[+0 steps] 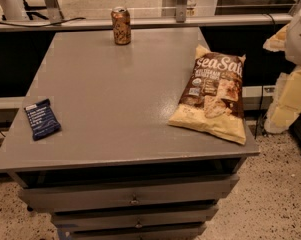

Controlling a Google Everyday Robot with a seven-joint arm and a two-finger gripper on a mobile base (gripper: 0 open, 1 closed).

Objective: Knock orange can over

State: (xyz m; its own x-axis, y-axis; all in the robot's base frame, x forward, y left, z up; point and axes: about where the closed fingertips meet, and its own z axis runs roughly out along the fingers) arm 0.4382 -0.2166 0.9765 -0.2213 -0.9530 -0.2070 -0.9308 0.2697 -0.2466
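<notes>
Camera view. Orange can (121, 26): upright at far edge of surface (115, 109), well apart from chip bag (212, 96). Likely light, rigid, slick; best pushed low on its side. Pincer (289, 96): at right, off surface; open.

Lettering on orange can (121, 26) too blurred to read. Print on blue packet (42, 119) illegible. Pale robot arm (292, 91) cut off by right edge; gripper in frame there. Bottom edge crops lowest drawer (140, 232).
</notes>
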